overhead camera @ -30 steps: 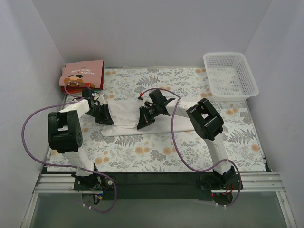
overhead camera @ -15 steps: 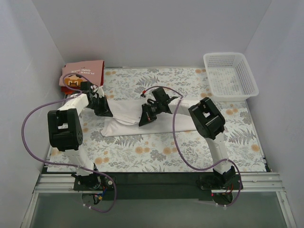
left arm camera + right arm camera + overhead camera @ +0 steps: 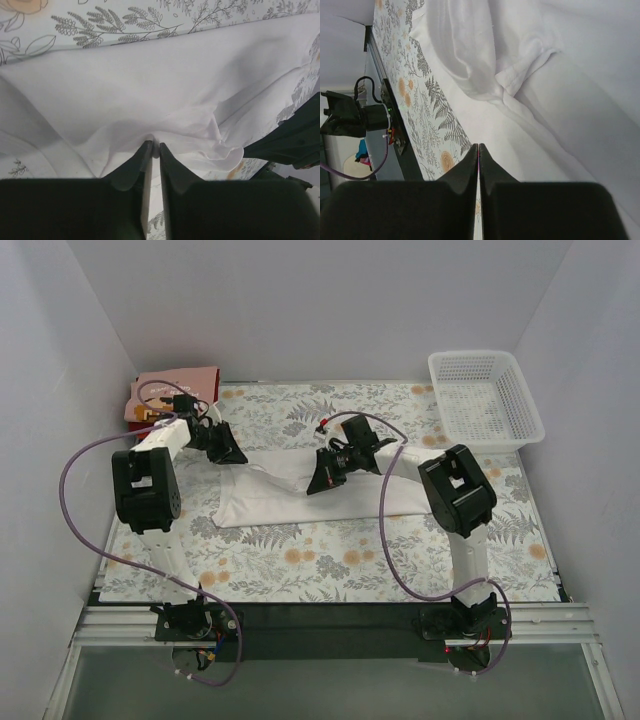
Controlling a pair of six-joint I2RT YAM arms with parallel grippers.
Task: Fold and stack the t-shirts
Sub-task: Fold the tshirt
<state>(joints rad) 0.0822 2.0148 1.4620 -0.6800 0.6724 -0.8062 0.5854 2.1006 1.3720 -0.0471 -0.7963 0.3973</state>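
Note:
A plain white t-shirt (image 3: pixel 290 502) lies stretched across the middle of the floral table; it also shows in the left wrist view (image 3: pixel 150 85) and the right wrist view (image 3: pixel 560 100). My left gripper (image 3: pixel 232 455) is at the shirt's back left end, shut on a pinch of its cloth (image 3: pixel 155 146). My right gripper (image 3: pixel 322 482) is over the middle of the shirt, jaws shut. The cloth is raised between the two grippers. A folded pink printed shirt (image 3: pixel 185 385) lies on a red one at the back left corner.
A white lattice basket (image 3: pixel 485 445) stands at the back right. White walls close in the table on three sides. The left arm reaches close past the folded stack. The right arm's dark body shows at the right edge of the left wrist view (image 3: pixel 295 140).
Both grippers have moved toward the back of the table, the left one with cloth in it. The shirt has been pulled back and spread wider.

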